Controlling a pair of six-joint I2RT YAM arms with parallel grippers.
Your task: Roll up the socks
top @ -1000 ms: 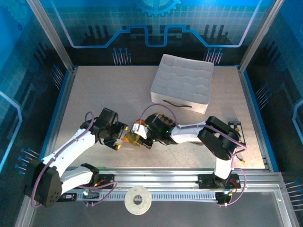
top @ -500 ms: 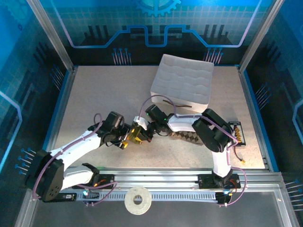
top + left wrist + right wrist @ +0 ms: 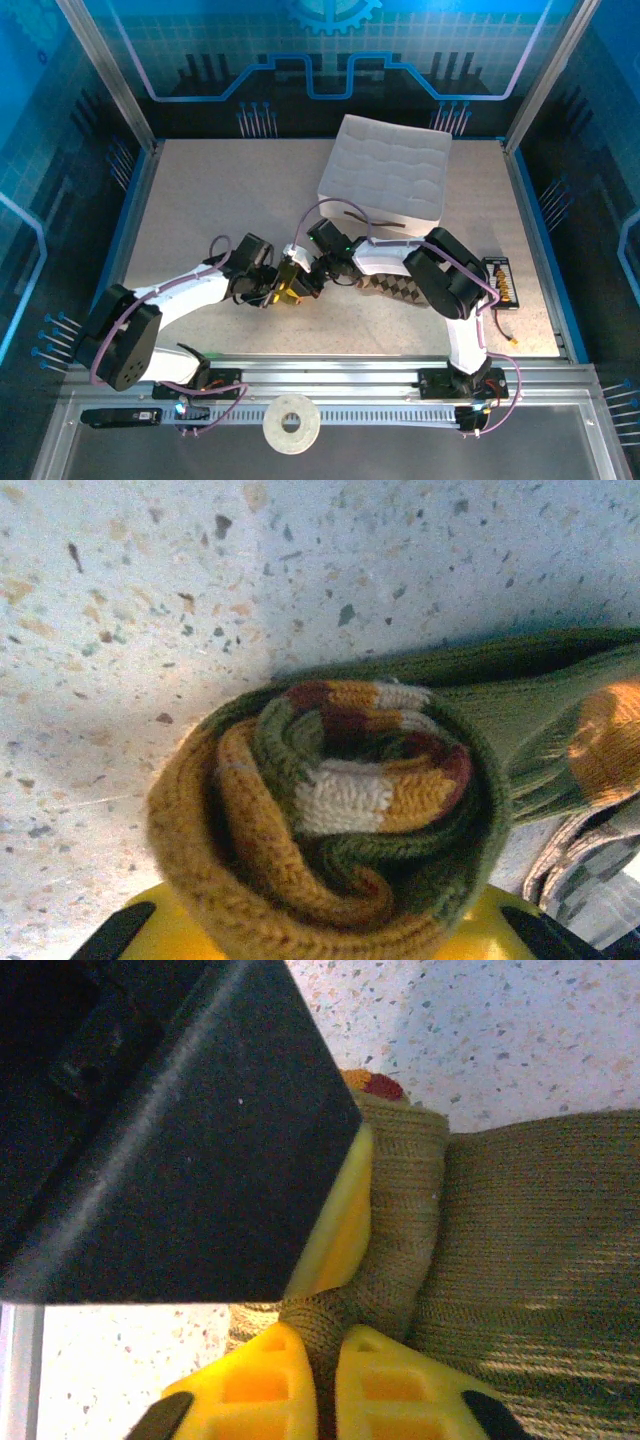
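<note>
From above, the white quilted box [image 3: 385, 178] sits at the back of the speckled table [image 3: 210, 200], its contents hidden (only the top faces up). The left gripper [image 3: 283, 290] and right gripper [image 3: 308, 277] meet at the olive sock [image 3: 291, 290], with the checked sock [image 3: 392, 290] just beside it.

Left wrist: the olive sock is only partly coiled into 1 loose roll, striped cuff inside, against yellow fingers [image 3: 190, 925]. I cannot tell whether they squeeze it.

Right wrist: 2 yellow fingers [image 3: 250, 1390], nearly together, pinch olive fabric.
</note>
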